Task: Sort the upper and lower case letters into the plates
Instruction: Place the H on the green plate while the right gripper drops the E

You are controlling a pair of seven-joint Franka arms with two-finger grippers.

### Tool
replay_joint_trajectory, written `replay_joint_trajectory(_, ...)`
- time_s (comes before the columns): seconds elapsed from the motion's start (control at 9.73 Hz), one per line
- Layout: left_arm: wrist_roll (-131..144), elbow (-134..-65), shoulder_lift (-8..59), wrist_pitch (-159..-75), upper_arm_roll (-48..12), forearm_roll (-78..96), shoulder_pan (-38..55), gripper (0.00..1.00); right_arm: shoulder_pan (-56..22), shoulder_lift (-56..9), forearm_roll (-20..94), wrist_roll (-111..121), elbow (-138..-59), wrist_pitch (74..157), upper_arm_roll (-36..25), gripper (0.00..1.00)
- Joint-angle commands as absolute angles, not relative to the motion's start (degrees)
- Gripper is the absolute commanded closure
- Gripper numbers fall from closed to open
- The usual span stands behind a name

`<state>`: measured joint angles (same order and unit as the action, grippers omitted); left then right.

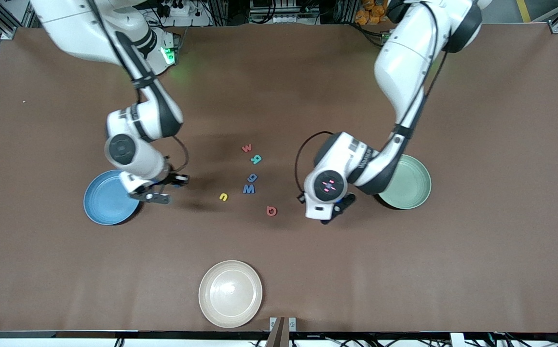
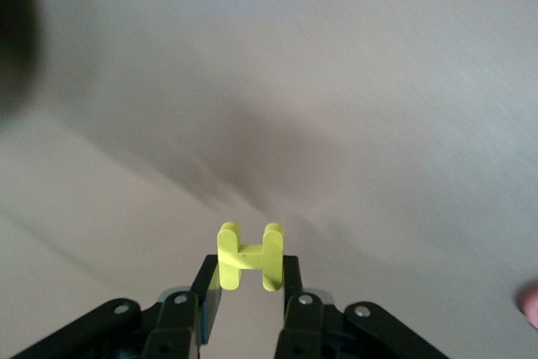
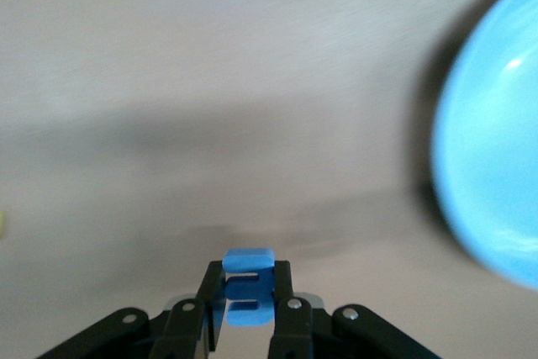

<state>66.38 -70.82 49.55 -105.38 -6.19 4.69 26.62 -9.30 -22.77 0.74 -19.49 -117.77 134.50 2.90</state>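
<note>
While both arms were out over the brown table, the two task plates lay well apart; the blue plate sat toward the right arm's end, and the mint green plate sat toward the left arm's end, partly covered in the front view by the left arm. Between the two plates a loose cluster of letters lay on the table: a red w, a teal letter just nearer the front camera than that w, a blue rounded letter, a blue W touching or just beside it, a yellow u toward the blue plate from that W, and a red Q nearest the front camera of the cluster.

The right gripper hung over the table just beside the blue plate's rim; its jaws were closed narrowly on a blue letter, whose shape I could not tell. The left gripper hung over the table beside the mint green plate, toward the cluster; its jaws were closed on a yellow H, held upright between the fingertips.

Nearer the front camera than the cluster lay a cream-white plate, close to the table's edge and well apart from both task plates.
</note>
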Motion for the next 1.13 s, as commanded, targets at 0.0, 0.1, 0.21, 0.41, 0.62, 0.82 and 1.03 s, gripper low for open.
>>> replay_joint_trajectory(0.0, 57.96, -83.37, 39.76, -105.29, -6.42, 5.54, 21.99, 0.74, -2.23, -21.53, -1.31, -9.45, -118.39, 132.89, 3.34, 1.0)
replay_joint_trajectory(0.1, 53.66, -88.11, 35.9, -105.29, -6.42, 5.54, 20.67, 0.74, 1.2, -21.88, -4.02, -5.84, -117.52, 132.72, 3.43, 1.0)
replay_joint_trajectory(0.21, 48.92, -93.29, 32.29, -105.99, -6.42, 5.19, 18.91, 0.73, 3.58, -22.32, -5.7, -3.36, -116.38, 132.71, 3.43, 1.0)
replay_joint_trajectory(0.41, 45.11, -101.56, 27.53, -108.62, -6.42, 0.65, 17.5, 0.73, 6.76, -23.28, -5.71, 1.21, -114.27, 132.71, 3.43, 0.64)
replay_joint_trajectory(0.62, 37.22, -109.82, 23.84, -114.93, -6.42, -0.09, 13.55, 0.73, 6.86, -23.38, -5.36, 1.68, -113.47, 132.8, 3.6, 0.0)
replay_joint_trajectory(0.82, 29.57, -114.86, 22.33, -119.34, -6.42, -0.09, 9.25, 0.72, 2.31, -24.08, -5.01, -5.31, -111.55, 132.72, 3.78, 0.0)
replay_joint_trajectory(1.03, 26.46, -116.1, 22.41, -121.37, -6.5, -0.18, 7.74, 0.72, -2.79, -26.18, -4.83, -14.55, -108.47, 132.63, 3.87, 0.0)
